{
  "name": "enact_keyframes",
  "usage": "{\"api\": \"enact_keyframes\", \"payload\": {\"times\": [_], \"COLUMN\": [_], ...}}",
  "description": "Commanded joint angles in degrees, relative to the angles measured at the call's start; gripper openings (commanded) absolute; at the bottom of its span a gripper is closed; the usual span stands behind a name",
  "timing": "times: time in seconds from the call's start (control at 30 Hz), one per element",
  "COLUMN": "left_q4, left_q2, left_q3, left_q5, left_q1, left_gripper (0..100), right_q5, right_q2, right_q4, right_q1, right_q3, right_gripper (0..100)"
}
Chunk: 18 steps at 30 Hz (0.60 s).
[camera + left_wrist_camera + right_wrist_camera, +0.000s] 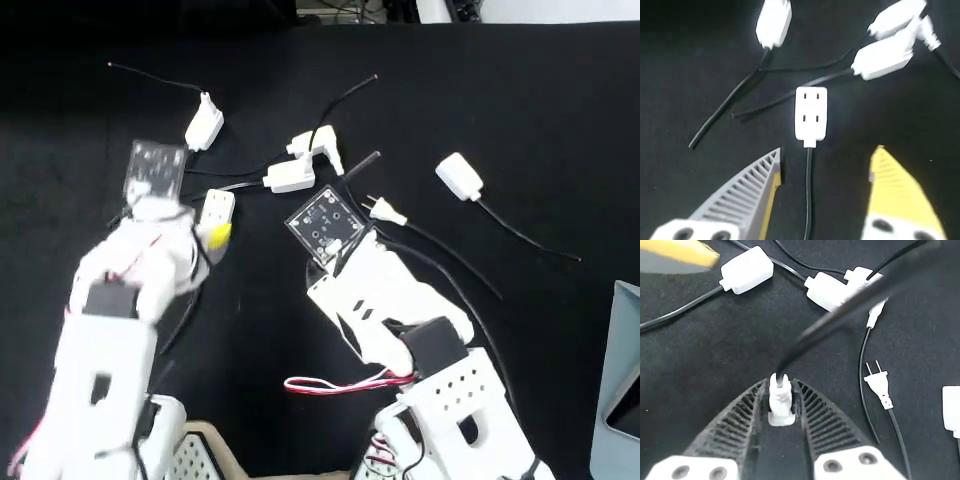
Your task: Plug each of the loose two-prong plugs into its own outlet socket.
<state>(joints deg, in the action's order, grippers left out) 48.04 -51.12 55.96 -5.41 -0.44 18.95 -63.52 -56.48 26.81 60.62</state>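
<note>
My right gripper point(780, 386) is shut on a small white plug point(780, 402), held upright between its black fingers, with the plug's black cable point(850, 305) running away from it. A loose two-prong plug point(876, 381) lies flat beside it and appears mid-table in the high view point(385, 211). My left gripper point(827, 155) is open, its grey finger point(747, 192) and yellow finger point(895, 190) standing either side of the cord of a white outlet socket point(811, 114), just short of its body. More white sockets point(204, 124) point(290, 177) point(459, 176) lie around.
Black cables point(450, 255) cross the dark table between the sockets. A white adapter point(315, 145) lies by the middle socket. A grey bin point(620, 390) stands at the right edge. A red and white wire point(340, 383) loops by the right arm's base.
</note>
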Motion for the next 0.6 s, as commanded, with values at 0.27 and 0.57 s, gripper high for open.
{"api": "enact_keyframes", "payload": {"times": [0.27,0.57], "left_q4": [-1.1,-1.1], "left_q2": [41.3,60.0], "left_q3": [-26.7,-40.2], "left_q5": [-0.7,-3.9], "left_q1": [-0.7,-3.4], "left_gripper": [33,33], "right_q5": [-0.5,-0.4], "right_q2": [-0.7,-0.7], "right_q4": [0.9,1.2], "right_q1": [-0.7,-0.7], "right_q3": [-0.2,0.5], "right_gripper": [1.2,1.2]}}
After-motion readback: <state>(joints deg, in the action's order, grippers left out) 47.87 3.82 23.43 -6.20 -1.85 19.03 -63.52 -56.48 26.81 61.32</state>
